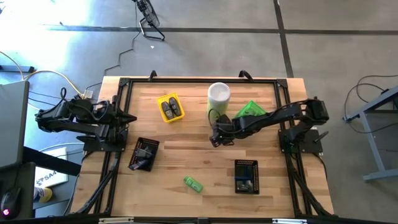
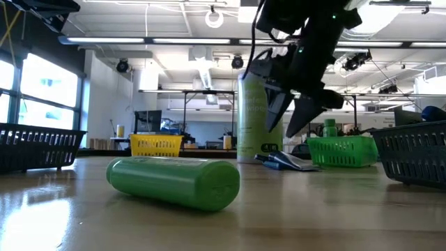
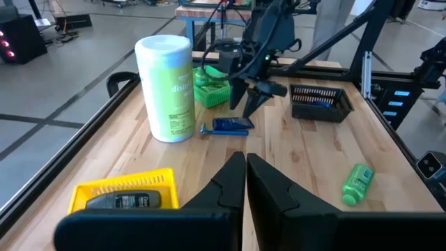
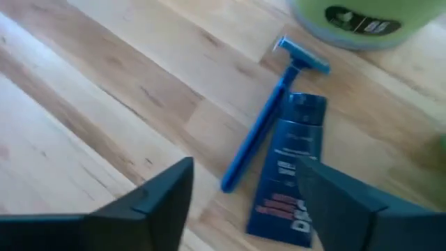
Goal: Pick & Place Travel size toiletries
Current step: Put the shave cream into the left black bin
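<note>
The right gripper (image 4: 244, 202) hovered open and empty directly above the slim blue plastic razor (image 4: 268, 122) and flat navy tube (image 4: 289, 171); it should descend squarely, straddling one item only.

table (image 1: 186, 143): pale wood, smooth | green bottle (image 2: 174, 183): matt plastic

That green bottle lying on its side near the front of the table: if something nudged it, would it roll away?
Probably, yes. The green bottle looks round-bodied and lies on its side on the smooth wooden table, with nothing touching it, so a sideways push would likely roll it. Its smooth plastic may be a bit slippery to pinch. It is small, so it is probably light.
</note>
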{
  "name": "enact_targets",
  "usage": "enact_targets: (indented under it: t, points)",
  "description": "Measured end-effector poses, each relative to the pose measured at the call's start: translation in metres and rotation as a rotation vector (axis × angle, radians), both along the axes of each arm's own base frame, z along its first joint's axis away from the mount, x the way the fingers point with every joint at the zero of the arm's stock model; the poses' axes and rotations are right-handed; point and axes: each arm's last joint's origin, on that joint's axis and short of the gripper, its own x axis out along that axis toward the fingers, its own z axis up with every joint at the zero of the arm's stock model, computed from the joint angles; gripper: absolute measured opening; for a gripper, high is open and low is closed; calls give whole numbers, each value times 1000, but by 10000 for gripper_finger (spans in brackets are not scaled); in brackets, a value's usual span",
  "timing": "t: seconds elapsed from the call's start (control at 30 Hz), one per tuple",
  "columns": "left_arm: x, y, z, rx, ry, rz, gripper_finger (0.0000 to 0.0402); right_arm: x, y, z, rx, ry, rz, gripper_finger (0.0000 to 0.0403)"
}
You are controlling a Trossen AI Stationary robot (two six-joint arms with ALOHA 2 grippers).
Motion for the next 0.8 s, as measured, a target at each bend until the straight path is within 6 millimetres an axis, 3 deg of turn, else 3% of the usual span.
enact_targets:
  t: [0.23,0.53,0.8]
  points:
    - [0,0,0,0,0,0,10,4,-1,-20,-28,51,-99,290]
    - [0,0,0,0,0,0,10,8,-2,-45,-43,116,-138,273]
    - [0,0,0,0,0,0,10,8,-2,-54,-46,141,-155,249]
